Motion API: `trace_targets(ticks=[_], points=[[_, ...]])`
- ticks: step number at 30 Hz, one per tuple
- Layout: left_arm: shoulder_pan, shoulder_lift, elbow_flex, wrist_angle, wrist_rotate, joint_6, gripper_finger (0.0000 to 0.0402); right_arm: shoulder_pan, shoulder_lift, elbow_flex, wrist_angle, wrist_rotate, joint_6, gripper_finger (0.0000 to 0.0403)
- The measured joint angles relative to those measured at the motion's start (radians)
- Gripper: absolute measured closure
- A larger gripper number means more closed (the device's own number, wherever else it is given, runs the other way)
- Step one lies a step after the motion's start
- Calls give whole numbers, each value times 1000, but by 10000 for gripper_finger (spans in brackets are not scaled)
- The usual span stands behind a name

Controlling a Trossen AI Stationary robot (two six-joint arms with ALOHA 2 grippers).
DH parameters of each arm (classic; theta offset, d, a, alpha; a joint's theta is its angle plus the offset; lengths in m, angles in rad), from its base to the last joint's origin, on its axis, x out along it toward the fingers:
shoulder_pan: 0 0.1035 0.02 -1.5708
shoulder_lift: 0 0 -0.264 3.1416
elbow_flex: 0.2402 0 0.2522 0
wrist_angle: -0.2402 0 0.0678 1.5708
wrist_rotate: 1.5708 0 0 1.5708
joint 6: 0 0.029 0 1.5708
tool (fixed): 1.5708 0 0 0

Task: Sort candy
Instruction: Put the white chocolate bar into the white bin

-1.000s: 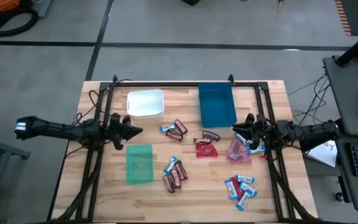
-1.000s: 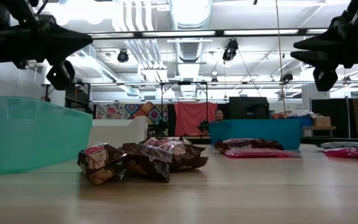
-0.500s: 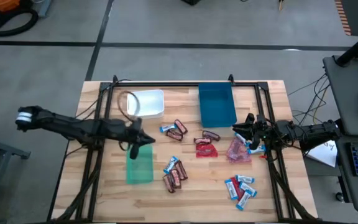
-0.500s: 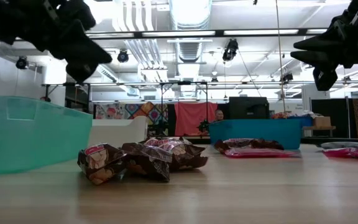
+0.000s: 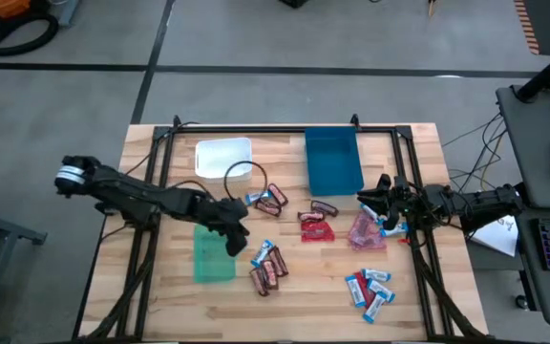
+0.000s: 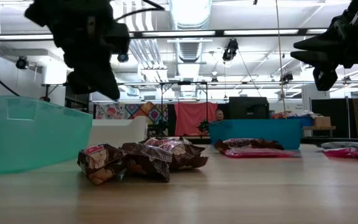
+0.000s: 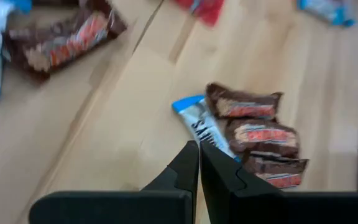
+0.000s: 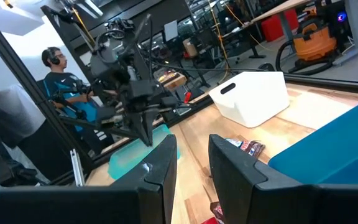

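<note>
Overhead, left hand [image 5: 240, 239] fingers pressed shut, empty, hangs above green bin [image 5: 213, 258] edge, aimed toward brown and blue-white mini bars [image 5: 266, 267] on bench [image 5: 160, 296]. Right hand [image 5: 369, 203] waits beside blue bin [image 5: 332, 161], fingers parted, empty, over pink packets [image 5: 367, 232].

We can make out only part of one label: on the blue-and-white mini bar [image 7: 205, 129] lying against the brown mini bars [image 7: 261, 144] in the left wrist view, dark letters begin "SA", and the rest is hidden. The printing on every other wrapper is too blurred for us to read.
</note>
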Motion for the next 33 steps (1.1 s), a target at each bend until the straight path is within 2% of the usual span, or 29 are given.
trace_targets(ticks=[9, 13, 17, 26, 29, 33], points=[[-18, 188, 224, -156, 30, 44, 402, 0, 0, 0, 0, 0, 2, 316], [-18, 253, 259, -220, 62, 22, 395, 0, 0, 0, -1, 0, 2, 316], [-18, 288, 267, -215, 84, 20, 358, 0, 0, 0, 0, 0, 14, 316], [-20, 305, 272, -197, 80, 35, 239, 0, 0, 0, -2, -1, 65, 316], [-23, 310, 272, -169, 76, 21, 218, 0, 0, 0, -2, 0, 65, 316], [-32, 343, 272, -118, 74, 16, 212, 0, 0, 0, -1, -1, 65, 316]])
